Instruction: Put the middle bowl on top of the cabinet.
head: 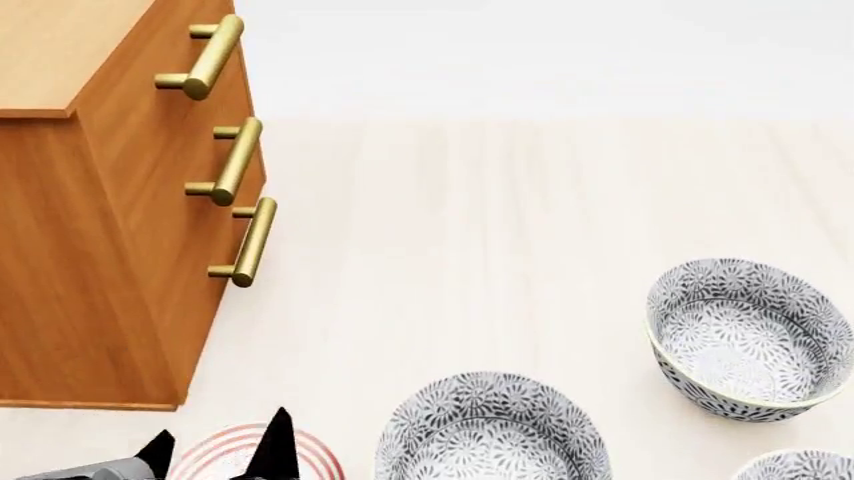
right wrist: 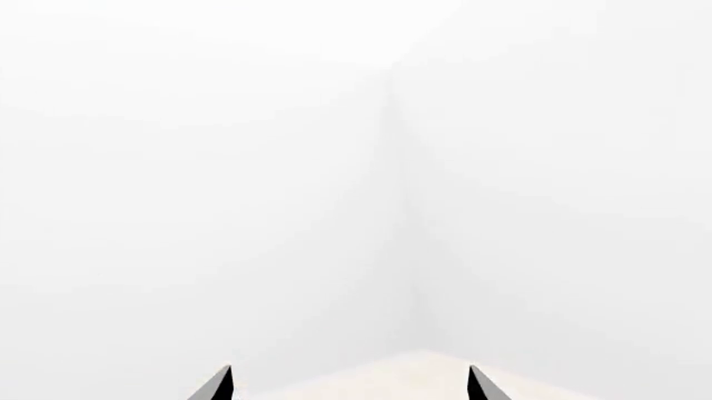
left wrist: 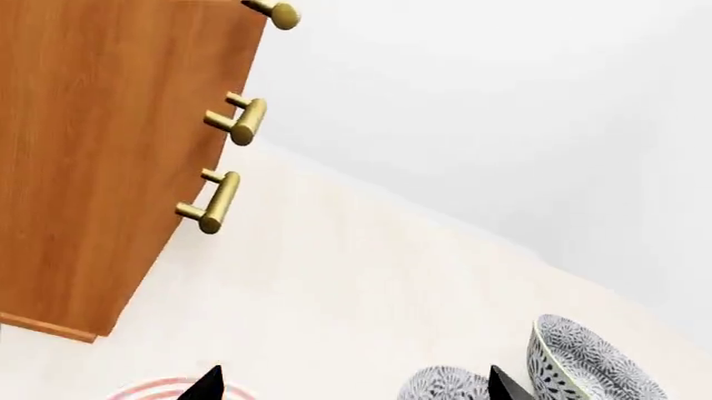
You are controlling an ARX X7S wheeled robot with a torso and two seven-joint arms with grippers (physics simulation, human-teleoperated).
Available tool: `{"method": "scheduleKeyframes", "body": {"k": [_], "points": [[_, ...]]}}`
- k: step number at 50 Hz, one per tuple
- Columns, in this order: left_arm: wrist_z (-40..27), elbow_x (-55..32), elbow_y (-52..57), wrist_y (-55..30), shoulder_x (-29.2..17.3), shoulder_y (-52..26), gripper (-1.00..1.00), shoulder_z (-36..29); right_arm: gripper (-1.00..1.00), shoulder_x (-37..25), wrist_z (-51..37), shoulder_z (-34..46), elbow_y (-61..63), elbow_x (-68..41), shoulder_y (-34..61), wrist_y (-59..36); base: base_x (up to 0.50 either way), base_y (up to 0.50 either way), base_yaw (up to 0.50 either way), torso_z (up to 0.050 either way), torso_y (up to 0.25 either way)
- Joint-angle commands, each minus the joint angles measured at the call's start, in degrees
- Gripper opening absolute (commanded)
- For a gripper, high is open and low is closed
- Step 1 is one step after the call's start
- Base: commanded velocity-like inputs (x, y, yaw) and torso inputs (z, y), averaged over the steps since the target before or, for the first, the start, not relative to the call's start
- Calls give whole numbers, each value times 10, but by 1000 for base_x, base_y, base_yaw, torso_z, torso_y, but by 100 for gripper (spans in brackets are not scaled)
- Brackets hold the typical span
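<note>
From the head view we record the cabinet [head: 120, 250] standing at the far left of the pale worktop [head: 507, 250], its lighter top surface bare where visible and three brass bar handles [head: 238, 160] down its front. Three patterned bowls sit on the worktop to the right: one near the lower edge at centre, which we take as the middle bowl [head: 491, 432]; a second bowl [head: 750, 338] further right and further back; and a third bowl [head: 798, 466], only its rim showing in the lower right corner. The middle bowl rests upright, well apart from the cabinet. A red-ringed plate [head: 240, 445] lies between the cabinet's base and the middle bowl. The left gripper [head: 220, 448] shows two dark tips above that plate, spread apart and holding nothing.

The left wrist view confirms the jaws of the left gripper [left wrist: 350, 385] apart and empty, with the plate [left wrist: 162, 389] at one tip and the middle bowl [left wrist: 445, 385] near the other. It also shows the second bowl [left wrist: 589, 358] and the cabinet [left wrist: 100, 150], but not the third bowl.

The right wrist view alone shows the right gripper [right wrist: 350, 385]: jaws apart, empty, facing blank white walls and a sliver of worktop [right wrist: 412, 371]. None of the task items appears there.
</note>
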State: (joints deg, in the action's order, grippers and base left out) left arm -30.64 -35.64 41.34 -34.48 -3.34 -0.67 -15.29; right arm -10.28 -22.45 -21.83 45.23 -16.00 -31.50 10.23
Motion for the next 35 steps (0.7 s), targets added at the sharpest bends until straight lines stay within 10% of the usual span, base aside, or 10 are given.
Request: {"method": "scheduleKeyframes", "body": {"k": [1,35], "points": [[-58,-61,-39,-14,17,-15,100,-63,100,2,-4,-6,11,-3,-16,11,0,0,0,0,0],[-127,-145,-116,50,14,-60,100,-107,100,-9,-8,-7,12,-9,-25,20,0,0,0,0,0]]}}
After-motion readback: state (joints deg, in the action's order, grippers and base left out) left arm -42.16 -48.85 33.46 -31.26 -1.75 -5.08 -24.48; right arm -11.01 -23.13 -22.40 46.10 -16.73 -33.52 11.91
